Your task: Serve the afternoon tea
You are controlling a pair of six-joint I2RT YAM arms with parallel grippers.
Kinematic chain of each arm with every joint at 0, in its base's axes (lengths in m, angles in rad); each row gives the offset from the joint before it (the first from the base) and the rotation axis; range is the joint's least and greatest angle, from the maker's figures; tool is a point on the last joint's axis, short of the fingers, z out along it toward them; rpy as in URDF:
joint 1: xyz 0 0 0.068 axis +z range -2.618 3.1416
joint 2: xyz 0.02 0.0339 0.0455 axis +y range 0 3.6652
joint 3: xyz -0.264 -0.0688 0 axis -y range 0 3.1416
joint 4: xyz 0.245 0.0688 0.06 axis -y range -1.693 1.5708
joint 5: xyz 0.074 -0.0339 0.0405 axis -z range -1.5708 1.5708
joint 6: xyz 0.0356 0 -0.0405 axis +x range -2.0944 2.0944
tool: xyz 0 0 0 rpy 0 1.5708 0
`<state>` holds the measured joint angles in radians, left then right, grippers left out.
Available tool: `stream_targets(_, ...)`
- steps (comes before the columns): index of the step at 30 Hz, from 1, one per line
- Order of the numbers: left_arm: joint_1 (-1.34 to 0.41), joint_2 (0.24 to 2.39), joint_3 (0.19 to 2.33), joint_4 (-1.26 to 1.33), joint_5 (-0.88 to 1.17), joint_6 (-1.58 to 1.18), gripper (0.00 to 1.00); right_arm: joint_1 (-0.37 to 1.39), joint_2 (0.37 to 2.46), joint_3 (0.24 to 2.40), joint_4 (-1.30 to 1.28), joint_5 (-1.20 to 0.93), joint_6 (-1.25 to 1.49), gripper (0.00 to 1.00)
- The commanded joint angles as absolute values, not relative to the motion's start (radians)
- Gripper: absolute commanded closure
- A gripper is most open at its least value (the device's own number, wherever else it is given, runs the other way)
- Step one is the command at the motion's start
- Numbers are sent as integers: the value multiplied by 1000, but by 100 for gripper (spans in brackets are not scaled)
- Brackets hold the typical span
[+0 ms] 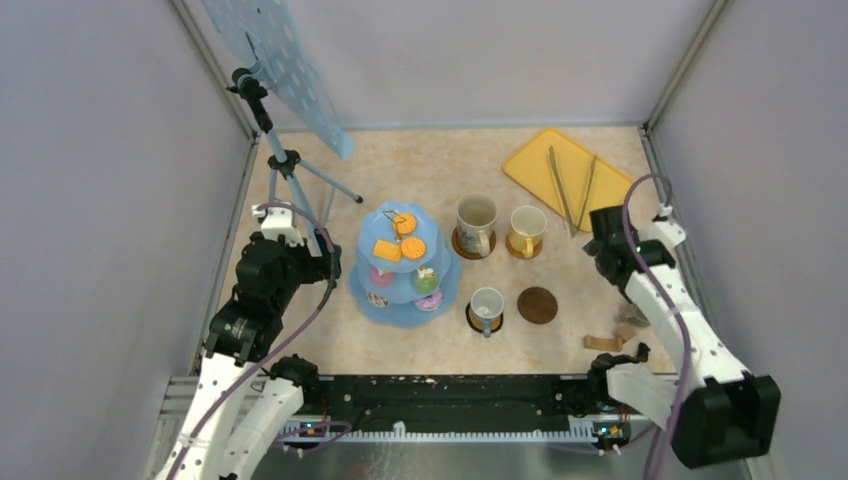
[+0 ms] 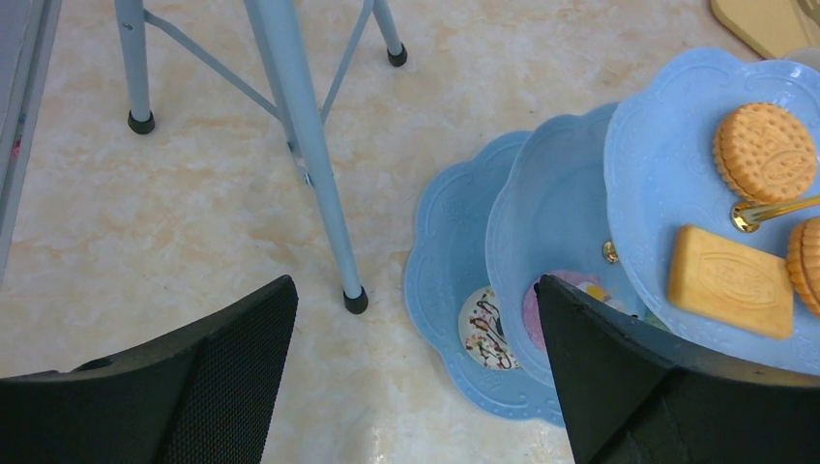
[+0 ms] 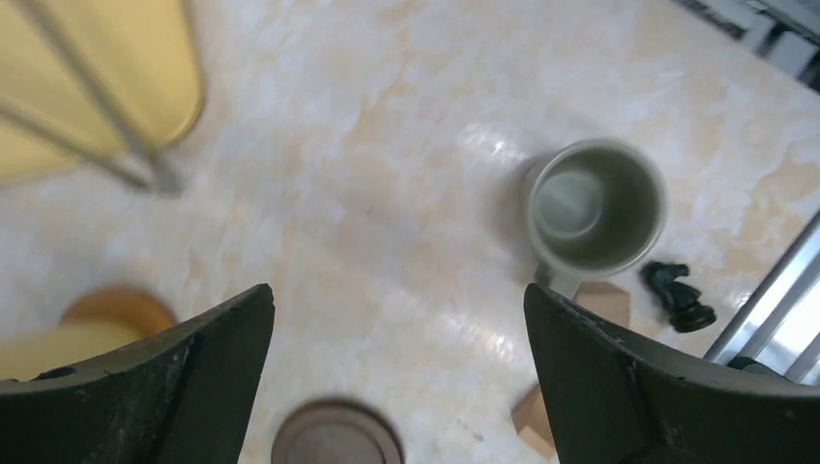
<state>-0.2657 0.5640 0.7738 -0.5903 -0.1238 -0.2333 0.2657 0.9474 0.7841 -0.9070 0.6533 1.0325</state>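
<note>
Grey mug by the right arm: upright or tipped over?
Upright. The right wrist view looks down into the grey mug, its round rim facing up and bare bottom showing.

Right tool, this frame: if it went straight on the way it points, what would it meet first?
Probably bare table: the open right tool points down at a patch between the empty brown coaster and the grey mug. Neither lies in its line, though depth is hard to judge.

Tabletop [image 2: 193, 222]: glossy, marble-patterned. Tiered stand [image 2: 556, 203]: smooth blue, embossed rim, slight sheen. Tongs [image 1: 561, 190]: bright metal. Jaws: black, matt, finely textured. Biscuits [image 2: 764, 150]: matt, embossed.
</note>
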Motion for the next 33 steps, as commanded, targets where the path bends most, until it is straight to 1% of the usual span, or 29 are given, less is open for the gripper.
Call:
stream_targets(1,-236,576,786,-563,-116,-231,1,31,1090,885,-953,669,1013,1)
stream_targets(4,-217,590,790,-567,-115,-235,1,-83,1074,858,-875,567,967,1)
stream_targets(9,-189,637,816,-602,-93,-234,1,-209,1007,799,-777,455,1001,1)
stream_targets(12,-170,657,830,-613,-85,-236,1,-307,1028,775,-758,450,1016,1)
stream_targets(14,-155,665,833,-616,-84,-239,2,-369,1052,753,-729,397,1010,2)
stream_targets(17,-149,672,835,-617,-81,-238,2,-390,1086,740,-712,372,1030,8)
stream_targets(27,-146,655,832,-614,-78,-239,2,-392,1158,655,-577,363,1064,22)
stream_targets(29,-143,647,830,-612,-79,-239,2,-392,1188,641,-551,350,1075,27)
stream_targets(31,-143,638,829,-611,-80,-239,2,-393,1209,633,-532,344,1072,38)
stream_targets(33,-142,627,826,-609,-81,-238,2,-392,1221,635,-534,346,1058,51)
